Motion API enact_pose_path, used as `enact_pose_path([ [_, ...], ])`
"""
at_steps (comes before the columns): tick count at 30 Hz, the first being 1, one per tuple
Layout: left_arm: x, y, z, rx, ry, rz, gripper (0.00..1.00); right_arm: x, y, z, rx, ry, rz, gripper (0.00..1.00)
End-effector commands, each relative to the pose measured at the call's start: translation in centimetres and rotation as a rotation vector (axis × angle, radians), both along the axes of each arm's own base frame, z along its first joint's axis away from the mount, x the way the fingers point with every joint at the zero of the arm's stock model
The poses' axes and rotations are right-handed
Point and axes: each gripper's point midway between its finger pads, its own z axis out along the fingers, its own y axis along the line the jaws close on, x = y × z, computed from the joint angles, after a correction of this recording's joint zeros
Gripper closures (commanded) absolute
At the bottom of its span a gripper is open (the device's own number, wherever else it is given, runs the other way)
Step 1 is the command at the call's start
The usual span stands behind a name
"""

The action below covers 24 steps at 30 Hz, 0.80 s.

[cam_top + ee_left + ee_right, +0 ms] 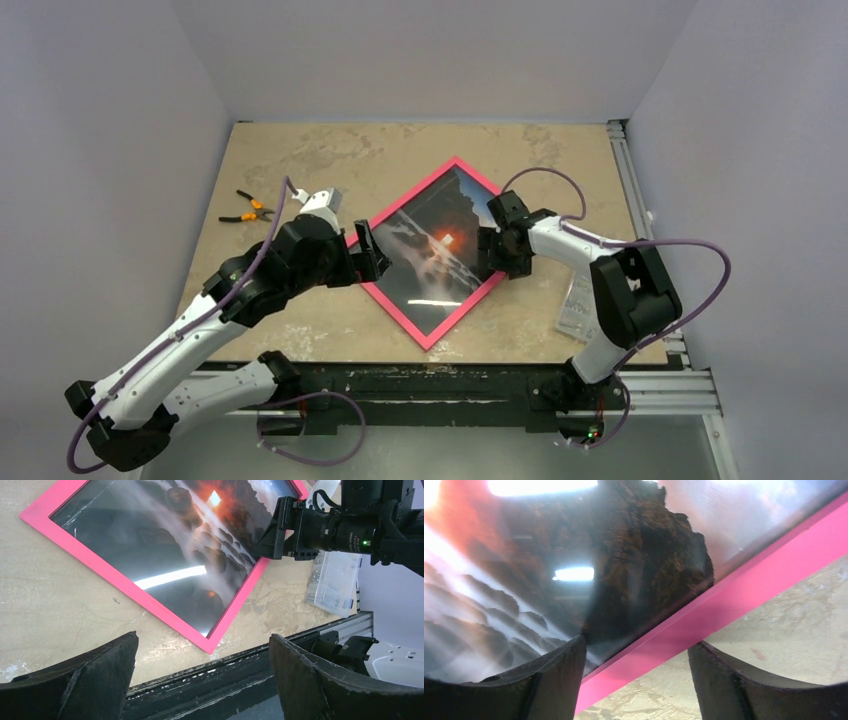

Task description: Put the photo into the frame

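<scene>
Altogether one photo (432, 262) lies inside one pink frame (395, 316).

We logged this as a robot lab test cell, not a home or shop. Plain pale walls (120, 100) boxed the table (300, 160) in on three sides. The left arm (200, 330) and right arm (620, 290) were bolted to a black base bar (420, 385) at the near edge, with purple cables (690, 250) looping loose. We noted an aluminium rail (630, 170) down the right side, and pliers (247, 208) and a clear parts box (578, 300) lying on the marbled top.
</scene>
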Motion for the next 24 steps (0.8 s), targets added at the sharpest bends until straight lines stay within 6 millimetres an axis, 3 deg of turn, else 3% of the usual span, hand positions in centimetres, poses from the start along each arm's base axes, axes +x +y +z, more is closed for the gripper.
enact_pose_path([
  [1, 0.2, 0.6, 0.5, -0.008, -0.025, 0.032, 0.00, 1.4, -1.5, -0.6, -0.132, -0.033, 0.023, 0.37],
  [7, 0.2, 0.5, 0.3, -0.018, -0.030, 0.030, 0.00, 3.2, -2.6, 0.9, -0.229, -0.078, 0.051, 0.84],
  [9, 0.3, 0.4, 0.1, -0.017, -0.029, 0.026, 0.00, 4.3, -2.9, 1.6, -0.264, -0.107, 0.067, 0.92],
  [12, 0.4, 0.2, -0.4, -0.010, -0.018, 0.019, 0.00, 6.8, -3.6, 3.1, -0.344, -0.162, 0.075, 0.98],
  [16, 0.4, -0.3, -1.3, 0.002, 0.004, 0.007, 0.00, 10.2, -3.3, 4.7, -0.375, -0.211, 0.059, 0.97],
  [20, 0.3, -0.3, -2.6, 0.029, 0.035, 0.004, 0.00, 11.8, -2.5, 5.5, -0.304, -0.222, 0.021, 0.96],
  [24, 0.2, -0.5, -4.1, 0.038, 0.067, 0.002, 0.00, 12.1, -3.0, 4.3, -0.192, -0.190, -0.057, 1.00],
])
